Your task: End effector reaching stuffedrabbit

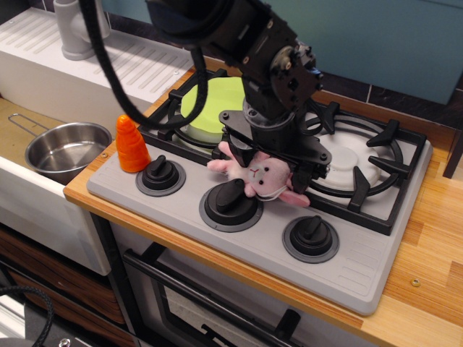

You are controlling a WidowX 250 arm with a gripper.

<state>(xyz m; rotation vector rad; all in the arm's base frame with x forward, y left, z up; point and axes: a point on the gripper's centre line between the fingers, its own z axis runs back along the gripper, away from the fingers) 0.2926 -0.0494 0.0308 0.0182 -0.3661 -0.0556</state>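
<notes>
The reach looks all but finished: the end effector point(272, 163) hangs directly over the stuffed rabbit point(260, 176), its two black fingers spread wide and pointing down, one on the left by the rabbit's legs and belly, the other on the right by its head and pink ear. The rabbit lies on the grey toy stove point(362, 267), between the middle knob point(231, 200) in front and the two burners behind, its white muzzle facing the camera. Whether the fingertips already touch the plush cannot be told, since the wide bar hides the rabbit's back. Nothing is held yet. The next move, as I judge it, calls for a short straight descent so the fingers bracket the body, then a squeeze; the plush is soft and should give. The orange toy carrot point(132, 144) and the steel pot point(66, 150) stand well apart to the left, and the green lid point(212, 102) lies just behind the arm.
</notes>
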